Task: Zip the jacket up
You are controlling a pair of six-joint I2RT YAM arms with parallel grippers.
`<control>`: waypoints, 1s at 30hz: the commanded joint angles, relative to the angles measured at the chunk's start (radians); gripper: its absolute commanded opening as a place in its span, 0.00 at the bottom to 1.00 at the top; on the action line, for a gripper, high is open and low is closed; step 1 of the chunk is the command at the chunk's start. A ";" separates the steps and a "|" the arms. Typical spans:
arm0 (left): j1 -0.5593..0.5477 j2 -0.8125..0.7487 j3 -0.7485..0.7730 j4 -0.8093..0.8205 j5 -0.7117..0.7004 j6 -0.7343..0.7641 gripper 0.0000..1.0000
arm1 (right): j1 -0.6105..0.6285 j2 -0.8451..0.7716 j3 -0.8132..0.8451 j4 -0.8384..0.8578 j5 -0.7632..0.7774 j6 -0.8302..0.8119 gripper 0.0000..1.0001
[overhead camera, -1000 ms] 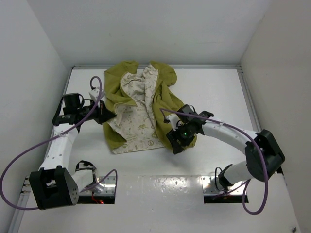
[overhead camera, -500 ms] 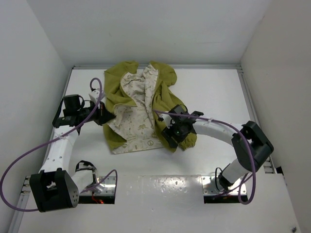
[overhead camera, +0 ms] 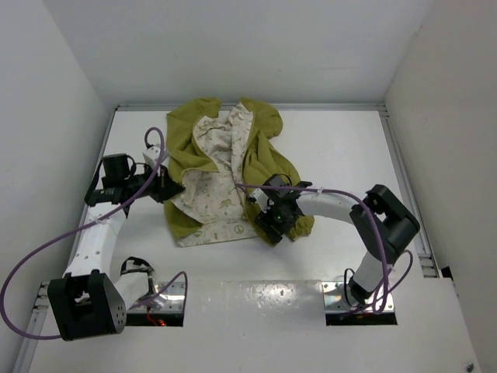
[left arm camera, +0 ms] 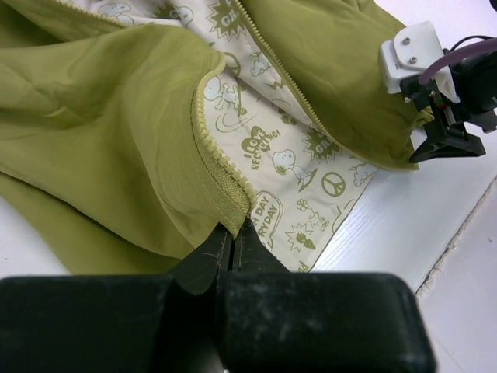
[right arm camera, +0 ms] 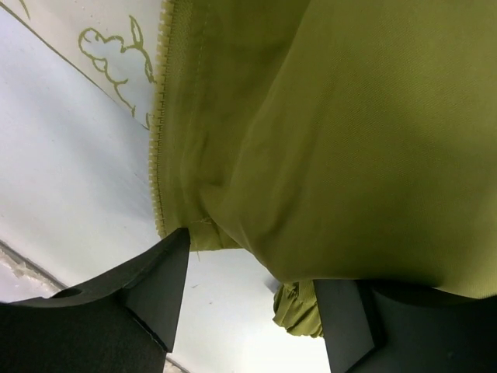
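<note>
The olive-yellow jacket (overhead camera: 268, 165) lies open on the white table, its cream printed lining (overhead camera: 221, 190) facing up. My left gripper (overhead camera: 168, 189) is at the jacket's left front edge. In the left wrist view it (left arm camera: 233, 230) is shut on the toothed zipper edge (left arm camera: 217, 159). My right gripper (overhead camera: 269, 226) is at the lower corner of the right front panel. In the right wrist view it (right arm camera: 256, 299) stands open, and the panel's bottom corner with its zipper teeth (right arm camera: 159, 179) lies beneath the left finger's tip. A ribbed cuff (right arm camera: 299, 312) lies by the right finger.
White walls close in the table (overhead camera: 342, 148) at the back and on both sides. A purple cable (overhead camera: 46, 249) loops off the left arm, and another (overhead camera: 408, 311) off the right arm. The two arm bases (overhead camera: 155, 299) sit at the near edge.
My right arm has lowered its gripper to the panel's lower corner, and its jaws have narrowed slightly. The left gripper has kept its grip and place.
</note>
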 commanded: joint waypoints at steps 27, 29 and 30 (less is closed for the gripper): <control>-0.001 -0.043 -0.040 0.028 0.008 0.009 0.00 | -0.095 -0.265 0.024 0.058 -0.122 0.070 0.00; -0.001 -0.052 -0.040 0.028 0.008 0.009 0.00 | -0.157 -0.357 0.007 0.083 -0.072 0.107 0.00; -0.001 -0.052 -0.040 0.028 0.008 0.000 0.00 | -0.189 -0.393 0.002 0.085 -0.044 0.148 0.00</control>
